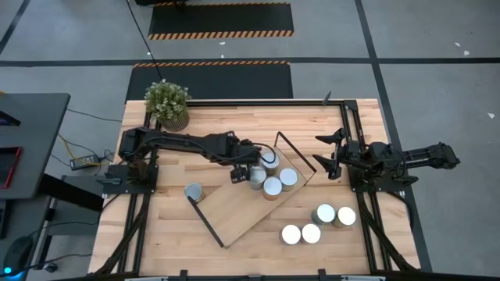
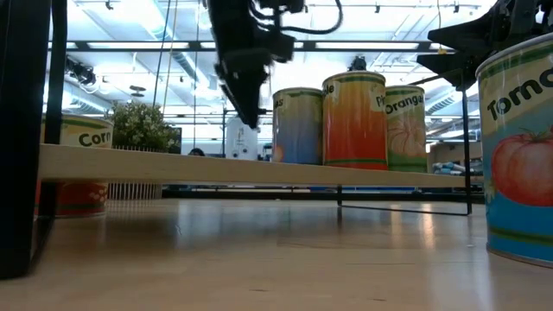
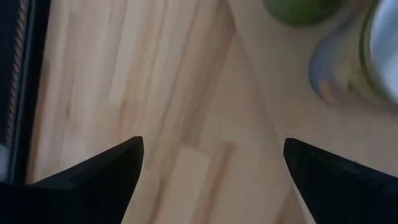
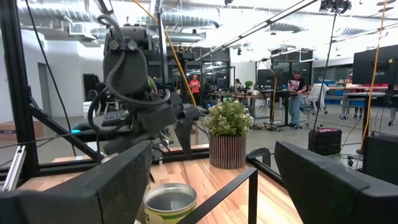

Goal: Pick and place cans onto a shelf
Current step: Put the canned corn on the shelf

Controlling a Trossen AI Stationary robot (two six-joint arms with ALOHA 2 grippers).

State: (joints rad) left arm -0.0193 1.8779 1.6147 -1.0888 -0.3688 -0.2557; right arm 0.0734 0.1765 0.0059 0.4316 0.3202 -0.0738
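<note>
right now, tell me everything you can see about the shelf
The shelf is a long, light-wood rectangular board, lying diagonally across the tabletop in the high view. Thin black wire frames stand at its two short ends, and in the low view the board sits raised above the table on them. Four cans stand clustered at its far end, nearer the right arm. The left pincer, open, is above the board beside them. The rest of the board is bare.

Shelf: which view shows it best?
High view: the whole shelf lies slanted, four cans on it. Low view shows only its front edge and wire frame; left wrist view a patch with cans on it; right wrist view just a frame bar.
</note>
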